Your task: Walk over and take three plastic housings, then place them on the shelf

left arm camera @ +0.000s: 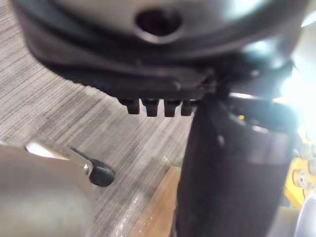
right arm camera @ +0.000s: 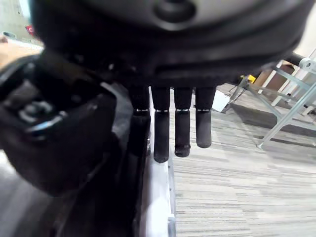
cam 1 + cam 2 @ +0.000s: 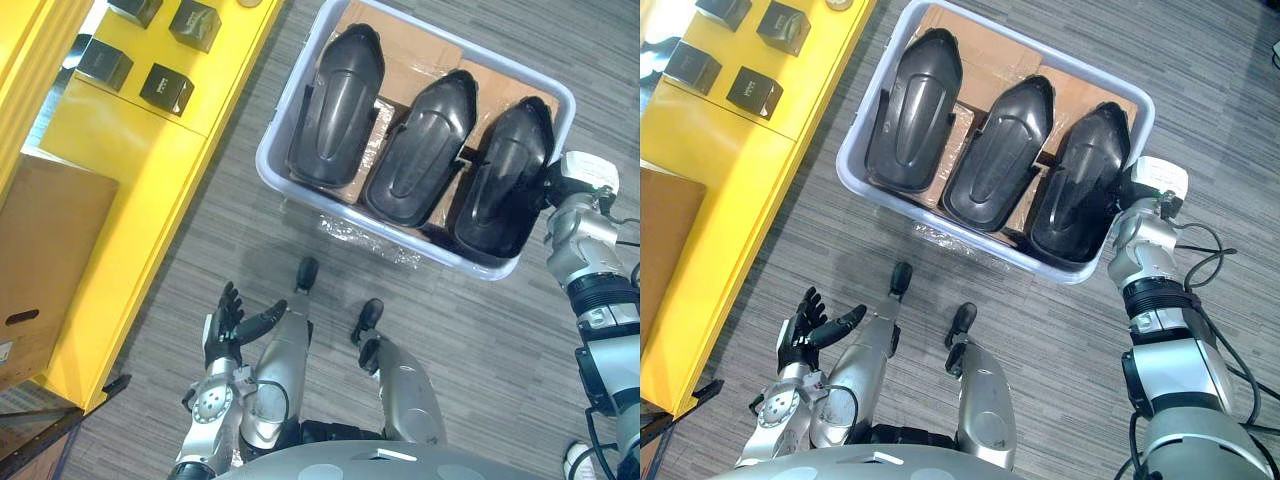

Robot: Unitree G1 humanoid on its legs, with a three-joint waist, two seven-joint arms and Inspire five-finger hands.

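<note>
Three black plastic housings lie side by side in a pale bin (image 3: 268,152) on the carpet: the left housing (image 3: 335,105), the middle housing (image 3: 420,150) and the right housing (image 3: 505,180). My right hand (image 3: 553,183) is at the bin's right end, against the outer edge of the right housing. In the right wrist view its fingers (image 2: 162,133) hang straight over the bin's rim, with the thumb beside the dark housing and the hand closing on its edge. My left hand (image 3: 228,325) hangs low at my left side, fingers spread and empty.
A yellow shelf (image 3: 130,150) runs along the left, with several small black boxes (image 3: 165,88) on it and a brown cardboard box (image 3: 45,260) nearer me. Cardboard (image 3: 400,60) lines the bin. A metal frame (image 2: 291,103) stands beyond the bin.
</note>
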